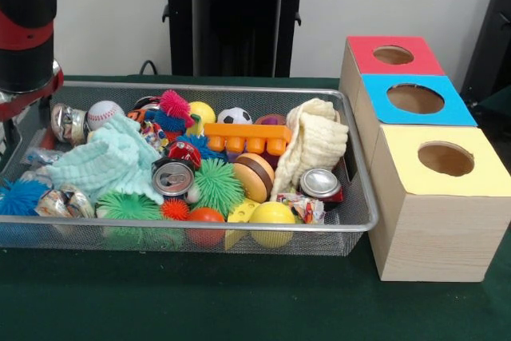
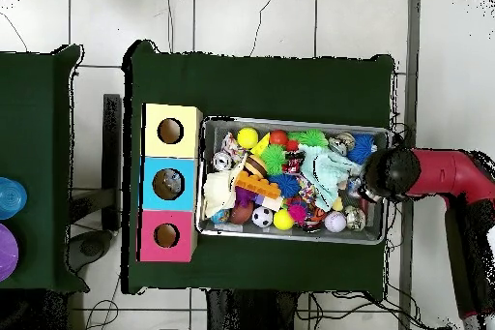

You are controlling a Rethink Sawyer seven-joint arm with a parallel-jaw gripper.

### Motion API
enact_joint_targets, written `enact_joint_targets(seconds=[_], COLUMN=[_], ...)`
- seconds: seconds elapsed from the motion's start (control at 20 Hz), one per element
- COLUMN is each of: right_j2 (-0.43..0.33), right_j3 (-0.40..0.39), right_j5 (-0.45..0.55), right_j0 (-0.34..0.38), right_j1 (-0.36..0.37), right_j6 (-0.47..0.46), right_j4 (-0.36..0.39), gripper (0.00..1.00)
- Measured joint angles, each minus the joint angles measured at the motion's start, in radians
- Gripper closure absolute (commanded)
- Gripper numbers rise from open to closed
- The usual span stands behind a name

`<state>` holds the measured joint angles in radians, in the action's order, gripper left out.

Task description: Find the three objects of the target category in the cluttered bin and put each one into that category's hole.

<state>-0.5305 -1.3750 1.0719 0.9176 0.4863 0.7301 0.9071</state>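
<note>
Arm (image 1: 25,29) over bin (image 1: 351,225) end (pincer hidden).

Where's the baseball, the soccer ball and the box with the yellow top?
baseball (image 1: 104,114): front view, middle of its white side.
soccer ball (image 1: 234,116): front view, its visible upper half.
yellow-topped box (image 1: 415,229): front view, its bare wooden front wall.

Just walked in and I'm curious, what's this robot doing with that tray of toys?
A red and black arm hangs over one end of the wire-mesh bin, which is packed with balls, cans, cloths and crinkly packets. It holds nothing visible. Beside the bin stand three boxes, their tops red, blue and yellow, each with a hole.
</note>
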Motion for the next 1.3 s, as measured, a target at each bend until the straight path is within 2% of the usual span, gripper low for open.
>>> enact_joint_targets(seconds=[0.9, 1.3], right_j2=[-0.005, -0.005], right_j3=[0.000, 0.001], right_j5=[-0.019, -0.036], right_j0=[0.035, 0.039], right_j1=[-0.075, -0.094], right_j6=[-0.007, -0.051], right_j4=[0.000, 0.000], gripper=[0.00, 0.00])
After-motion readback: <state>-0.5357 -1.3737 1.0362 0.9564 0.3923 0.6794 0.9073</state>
